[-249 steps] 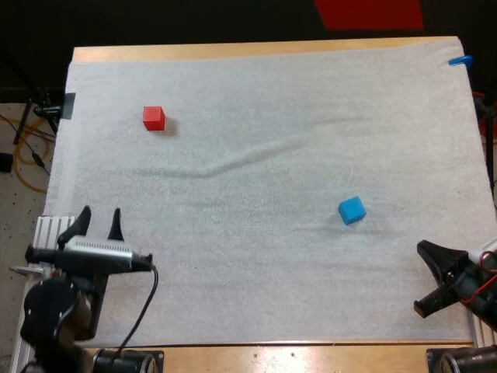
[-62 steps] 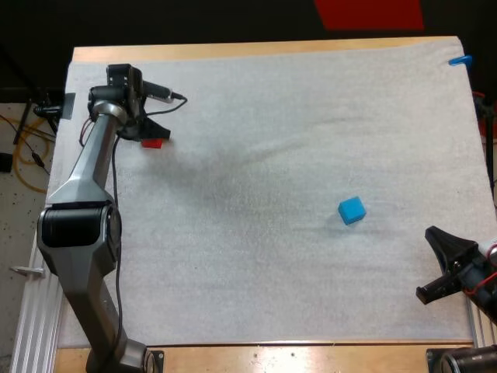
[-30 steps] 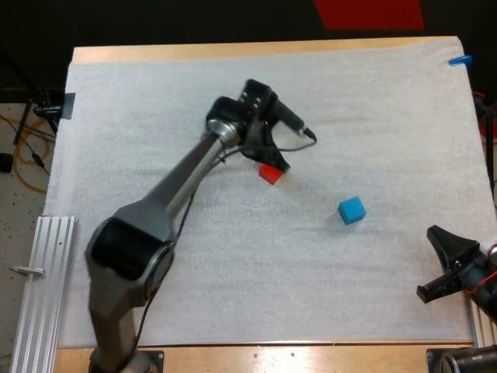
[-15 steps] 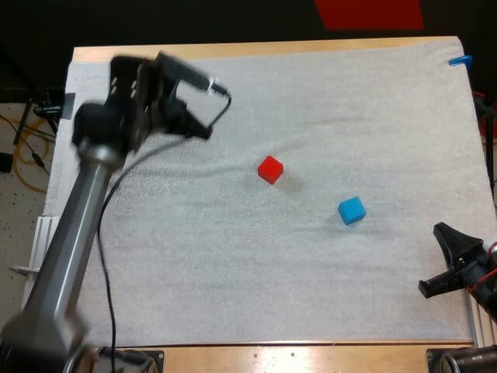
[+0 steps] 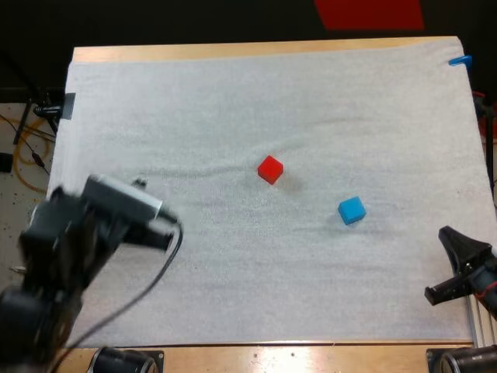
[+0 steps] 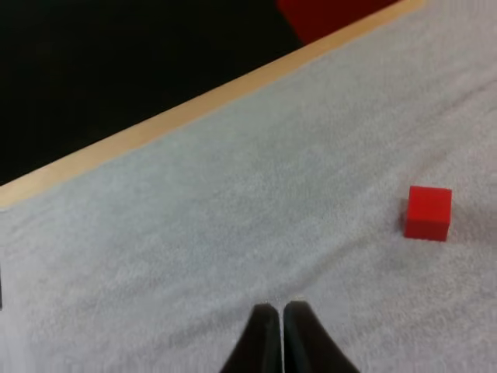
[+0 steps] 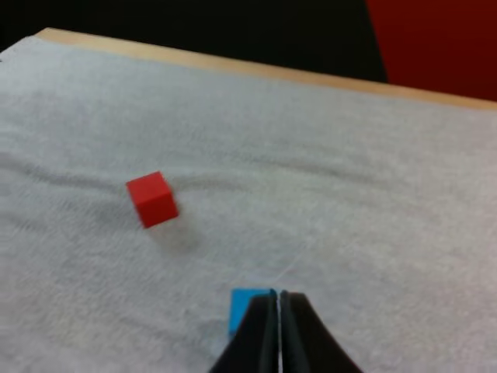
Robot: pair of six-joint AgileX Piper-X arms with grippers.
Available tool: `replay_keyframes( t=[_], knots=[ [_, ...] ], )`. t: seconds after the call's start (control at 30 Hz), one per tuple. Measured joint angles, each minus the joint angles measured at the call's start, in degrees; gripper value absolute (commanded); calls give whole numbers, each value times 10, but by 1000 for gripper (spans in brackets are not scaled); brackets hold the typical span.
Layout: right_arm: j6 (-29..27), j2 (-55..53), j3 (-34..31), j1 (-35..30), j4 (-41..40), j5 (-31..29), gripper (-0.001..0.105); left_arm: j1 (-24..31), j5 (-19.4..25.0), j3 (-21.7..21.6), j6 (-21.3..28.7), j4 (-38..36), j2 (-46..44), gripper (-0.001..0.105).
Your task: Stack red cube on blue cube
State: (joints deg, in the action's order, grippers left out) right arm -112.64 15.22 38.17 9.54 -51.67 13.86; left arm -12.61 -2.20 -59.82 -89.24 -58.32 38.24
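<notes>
One red cube [image 5: 270,169], one blue cube [image 5: 351,210]

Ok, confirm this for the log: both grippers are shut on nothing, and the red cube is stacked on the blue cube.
Not stacked. The high view shows the red cube lying on the white mat, apart from the blue cube, which has nothing on it. The rest holds: the left gripper and the right gripper are both shut on nothing, fingers touching.
</notes>
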Motion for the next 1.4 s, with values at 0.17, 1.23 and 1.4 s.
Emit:
replay_keyframes(
  t=[0.17, 1.23, 1.4],
  knots=[
    [5, 0, 1, 0, -12, 23, 0, 0, -6, 2, -2, -73, -69, 0],
    [-87, 526, 206, 187, 129, 0, 59, 0, -113, 3, -2, -103, -99, 0],
    [-87, 631, 260, 233, 162, -37, 59, 0, -113, 3, -2, -103, -99, 0]
  ],
)
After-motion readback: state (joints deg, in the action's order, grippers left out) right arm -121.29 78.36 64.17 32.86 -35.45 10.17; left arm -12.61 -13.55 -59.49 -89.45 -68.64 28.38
